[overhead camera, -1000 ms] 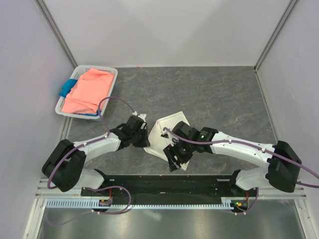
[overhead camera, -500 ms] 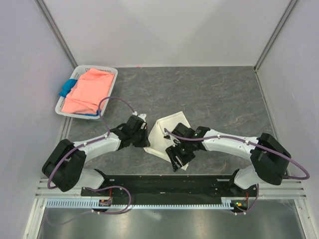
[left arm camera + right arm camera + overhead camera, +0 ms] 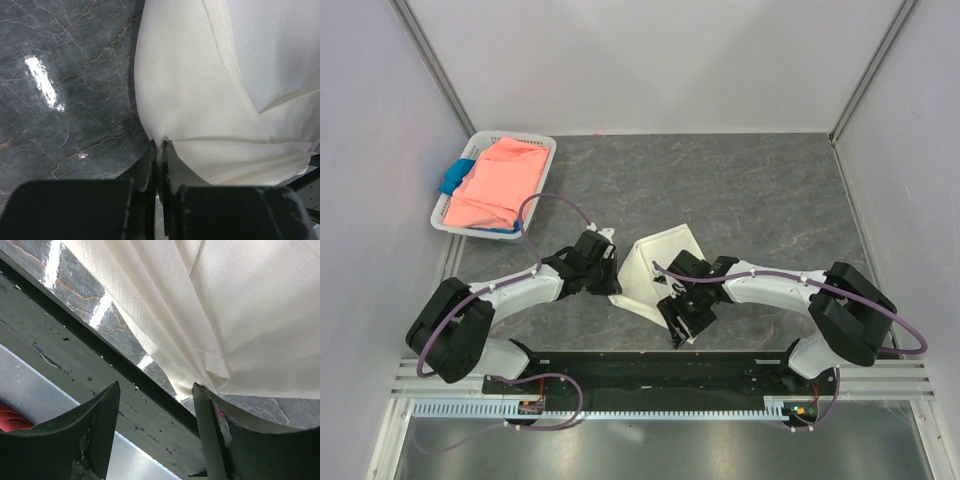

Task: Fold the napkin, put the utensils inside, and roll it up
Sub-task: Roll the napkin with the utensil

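The left claw (image 3: pixel 161 150) is pinching together on the left edge of the napkin (image 3: pixel 200 90), jaws closed tight on the cloth. The right claw (image 3: pixel 156 425) is hanging with its jaws apart at the napkin's near corner, one finger (image 3: pixel 212 435) just beside the cloth, gripping nothing. The napkin is lying folded on the grey table (image 3: pixel 760 190), between both arms, near the black rail (image 3: pixel 620 362). Far left, a white basket (image 3: pixel 546 150) is holding a pink cloth (image 3: pixel 498 182) and a blue cloth (image 3: pixel 451 181).
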Controlling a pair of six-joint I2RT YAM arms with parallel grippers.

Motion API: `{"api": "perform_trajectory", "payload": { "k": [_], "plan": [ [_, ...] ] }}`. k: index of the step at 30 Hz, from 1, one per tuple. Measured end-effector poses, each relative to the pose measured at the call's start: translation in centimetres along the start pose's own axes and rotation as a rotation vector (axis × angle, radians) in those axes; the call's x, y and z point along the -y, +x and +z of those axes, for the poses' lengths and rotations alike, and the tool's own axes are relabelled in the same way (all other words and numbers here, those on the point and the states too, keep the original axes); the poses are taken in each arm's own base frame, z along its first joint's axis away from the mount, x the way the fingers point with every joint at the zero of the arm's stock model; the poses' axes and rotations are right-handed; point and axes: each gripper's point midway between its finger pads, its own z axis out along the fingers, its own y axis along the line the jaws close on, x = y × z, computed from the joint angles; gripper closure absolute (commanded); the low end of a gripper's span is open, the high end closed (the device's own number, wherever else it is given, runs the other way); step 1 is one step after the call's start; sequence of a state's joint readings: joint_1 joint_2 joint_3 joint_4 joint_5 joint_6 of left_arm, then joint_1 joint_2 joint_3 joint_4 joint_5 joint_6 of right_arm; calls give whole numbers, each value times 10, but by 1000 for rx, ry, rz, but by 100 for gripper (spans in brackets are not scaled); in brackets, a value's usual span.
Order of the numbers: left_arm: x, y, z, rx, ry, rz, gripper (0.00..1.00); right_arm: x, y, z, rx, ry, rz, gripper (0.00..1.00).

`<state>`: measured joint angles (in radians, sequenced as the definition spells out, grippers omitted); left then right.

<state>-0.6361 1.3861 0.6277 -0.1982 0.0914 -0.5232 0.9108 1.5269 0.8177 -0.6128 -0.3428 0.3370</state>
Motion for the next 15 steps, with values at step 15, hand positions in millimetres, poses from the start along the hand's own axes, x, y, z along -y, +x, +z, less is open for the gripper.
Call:
{"api": "perform_trajectory", "payload": {
  "k": [15],
  "plan": [
    [1, 0, 0, -14, 6, -7, 98, -41, -67, -56, 333, 74, -218, 53]
  ]
}}
